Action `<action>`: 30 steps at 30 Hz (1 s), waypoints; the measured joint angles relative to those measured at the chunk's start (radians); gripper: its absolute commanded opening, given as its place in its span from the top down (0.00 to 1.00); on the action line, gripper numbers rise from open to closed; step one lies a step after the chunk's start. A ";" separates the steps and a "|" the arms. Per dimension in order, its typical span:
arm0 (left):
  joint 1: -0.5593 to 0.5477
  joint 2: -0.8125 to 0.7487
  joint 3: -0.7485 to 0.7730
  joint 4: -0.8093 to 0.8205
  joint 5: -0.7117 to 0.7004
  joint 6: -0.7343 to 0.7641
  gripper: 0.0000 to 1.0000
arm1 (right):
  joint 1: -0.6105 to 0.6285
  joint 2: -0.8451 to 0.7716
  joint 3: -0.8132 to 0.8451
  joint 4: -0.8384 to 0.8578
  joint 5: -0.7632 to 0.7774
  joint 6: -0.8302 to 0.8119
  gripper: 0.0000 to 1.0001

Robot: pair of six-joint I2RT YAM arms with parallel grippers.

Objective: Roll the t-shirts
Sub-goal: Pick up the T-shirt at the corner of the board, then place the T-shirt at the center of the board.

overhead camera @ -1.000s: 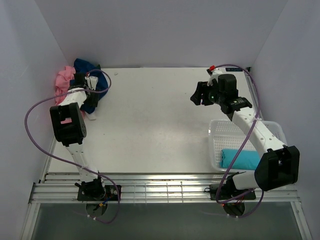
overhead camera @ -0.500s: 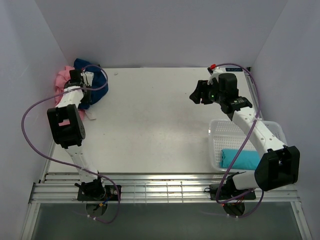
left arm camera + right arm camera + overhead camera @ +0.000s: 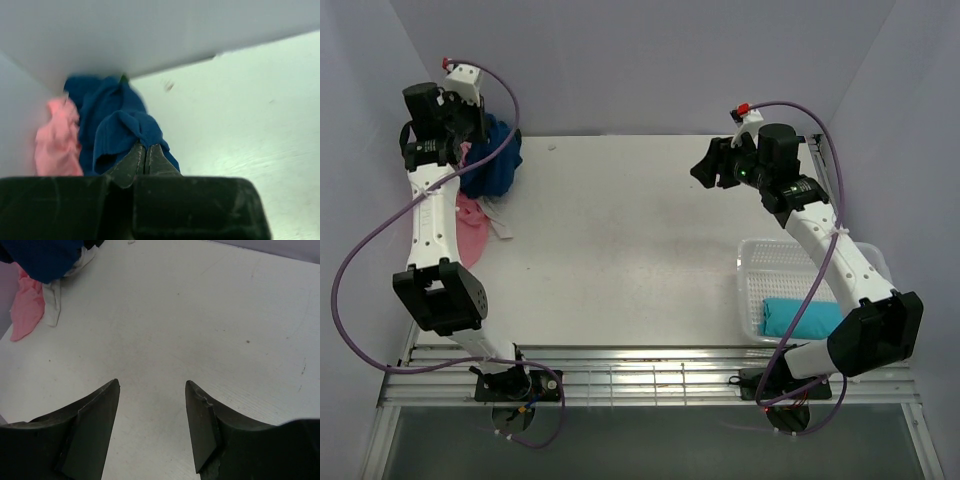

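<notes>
My left gripper [image 3: 463, 143] is raised at the far left corner and shut on a fold of the dark blue t-shirt [image 3: 492, 162], which hangs from it above the table. In the left wrist view its closed fingertips [image 3: 145, 148] pinch the blue cloth [image 3: 117, 122], with the pink t-shirt [image 3: 55, 145] to the left. The pink t-shirt [image 3: 470, 226] and a white one [image 3: 501, 224] lie on the table below. My right gripper [image 3: 706, 170] hovers open over bare table at the far right, holding nothing [image 3: 152, 385]. A rolled teal t-shirt [image 3: 805, 318] lies in the basket.
A white mesh basket [image 3: 770, 262] stands at the near right beside the right arm. Side walls and the back wall close in the table. A sliver of green cloth [image 3: 122, 78] shows behind the blue shirt.
My left gripper shut on the dark blue t-shirt and rose toward the back left, lifting it off the pile; the pink shirt now lies uncovered. My right gripper edged slightly left.
</notes>
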 measured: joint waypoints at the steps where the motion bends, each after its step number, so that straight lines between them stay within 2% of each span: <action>1: -0.002 -0.008 0.030 0.011 0.045 -0.012 1.00 | 0.005 0.006 0.008 -0.004 -0.003 -0.004 0.39; 5: -0.036 -0.042 0.113 0.035 0.211 -0.054 1.00 | 0.036 0.029 0.043 -0.013 -0.017 -0.029 0.39; 8: -0.118 -0.058 0.157 0.037 0.310 -0.091 1.00 | 0.067 0.042 0.086 -0.010 -0.052 -0.048 0.38; 12: -0.228 -0.040 0.282 0.053 0.455 -0.236 1.00 | 0.103 0.045 0.140 0.025 -0.118 -0.055 0.36; 19: -0.377 -0.016 0.562 0.140 0.529 -0.370 1.00 | 0.157 0.042 0.183 0.109 -0.177 -0.072 0.34; 22: -0.385 -0.042 0.555 0.180 0.524 -0.378 1.00 | 0.163 0.034 0.183 0.131 -0.181 -0.073 0.34; 26: -0.383 -0.100 0.374 0.219 0.481 -0.379 1.00 | 0.163 0.026 0.183 0.136 -0.164 -0.076 0.35; 28: -0.383 -0.113 0.256 0.225 0.471 -0.389 1.00 | 0.163 0.026 0.183 0.130 -0.148 -0.082 0.49; 29: -0.383 -0.109 0.208 0.224 0.470 -0.399 1.00 | 0.163 0.026 0.181 0.124 -0.140 -0.086 0.69; 30: -0.383 -0.103 0.166 0.222 0.468 -0.409 1.00 | 0.163 0.026 0.177 0.122 -0.134 -0.094 0.79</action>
